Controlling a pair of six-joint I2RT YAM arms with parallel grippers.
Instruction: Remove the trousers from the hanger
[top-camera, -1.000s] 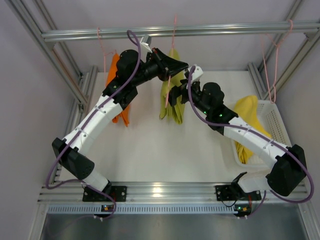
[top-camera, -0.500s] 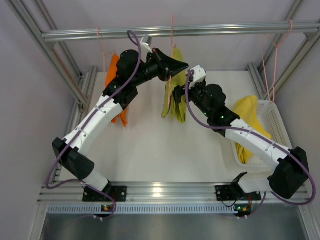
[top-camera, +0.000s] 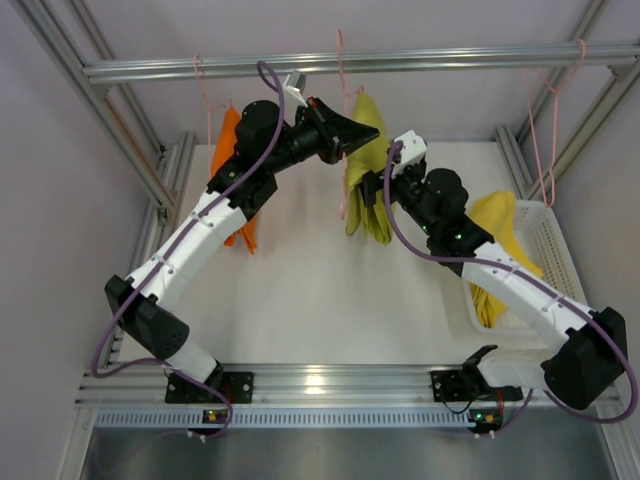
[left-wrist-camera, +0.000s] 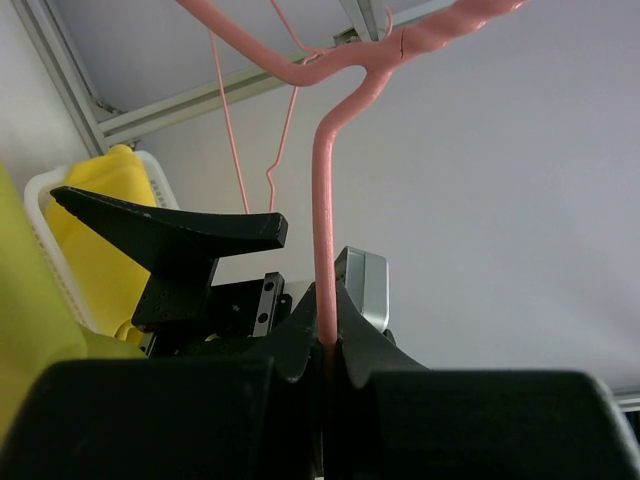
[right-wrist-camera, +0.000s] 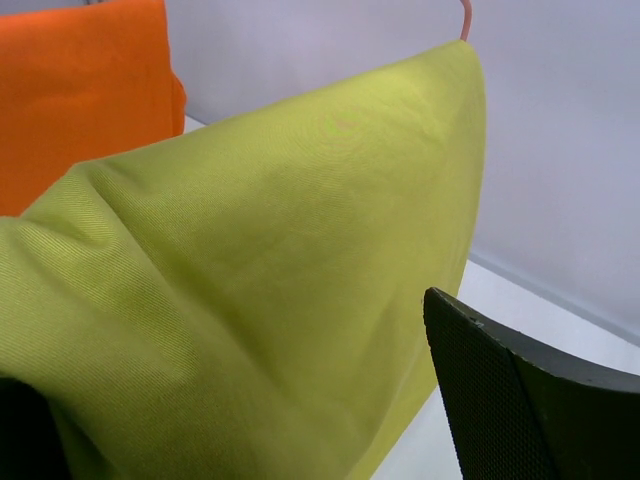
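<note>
The yellow-green trousers (top-camera: 368, 170) hang from the middle pink hanger (top-camera: 343, 120) and are pulled to its right. My left gripper (top-camera: 343, 135) is shut on this hanger's stem (left-wrist-camera: 325, 250). My right gripper (top-camera: 378, 190) is open, with the yellow-green trousers (right-wrist-camera: 260, 250) between its spread fingers (right-wrist-camera: 540, 410). The orange trousers (top-camera: 230, 150) hang on the left hanger and also show in the right wrist view (right-wrist-camera: 80, 90). The yellow trousers (top-camera: 500, 225) lie in the white basket (top-camera: 555, 250).
An aluminium rail (top-camera: 450, 60) crosses overhead and carries the hangers. An empty pink hanger (top-camera: 545, 130) hangs at the right above the basket. Frame posts stand at both sides. The white table (top-camera: 310, 290) lies below.
My right gripper has moved right and further back, and the yellow-green trousers have shifted right with it, baring the hanger's lower part. The left arm holds still.
</note>
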